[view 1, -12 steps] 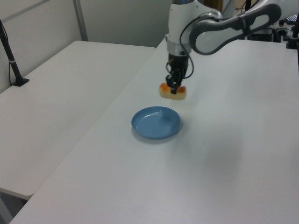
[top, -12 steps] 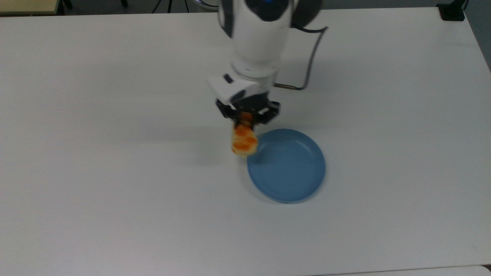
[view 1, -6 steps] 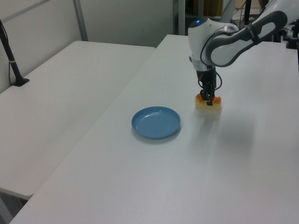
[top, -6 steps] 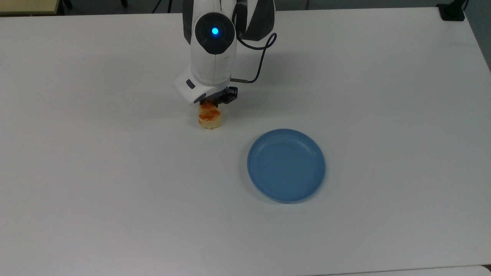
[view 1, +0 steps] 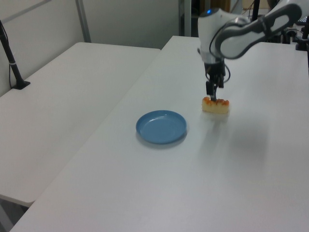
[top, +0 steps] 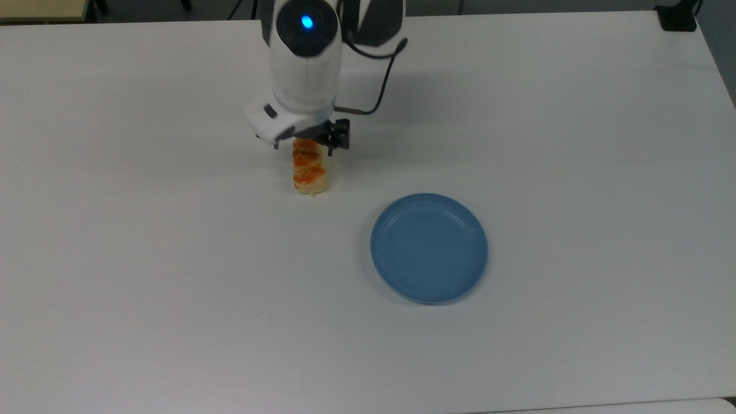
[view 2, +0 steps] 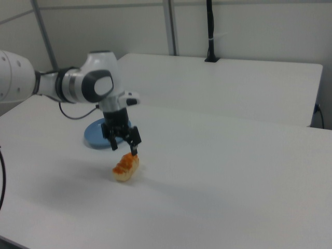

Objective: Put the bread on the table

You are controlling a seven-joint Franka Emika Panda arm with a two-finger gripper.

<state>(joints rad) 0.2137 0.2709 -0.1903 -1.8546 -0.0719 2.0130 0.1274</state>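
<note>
Pincer (view 2: 123, 146) open above bread (view 2: 125, 166)

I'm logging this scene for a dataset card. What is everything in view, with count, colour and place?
bread: one, pale tan with orange-brown top, lying on the table, apart from the plate, toward the top view's upper left of it.
plate: one, blue, round, nothing on it, right of centre in the top view.
table: one, white, under the bread and plate.
second table: one, white, alongside on the left view's left.
black post: one, standing on the second table.
robot arm: one, white with dark joints and a blue light.
gripper: one, black, open just above the bread's far end.
</note>
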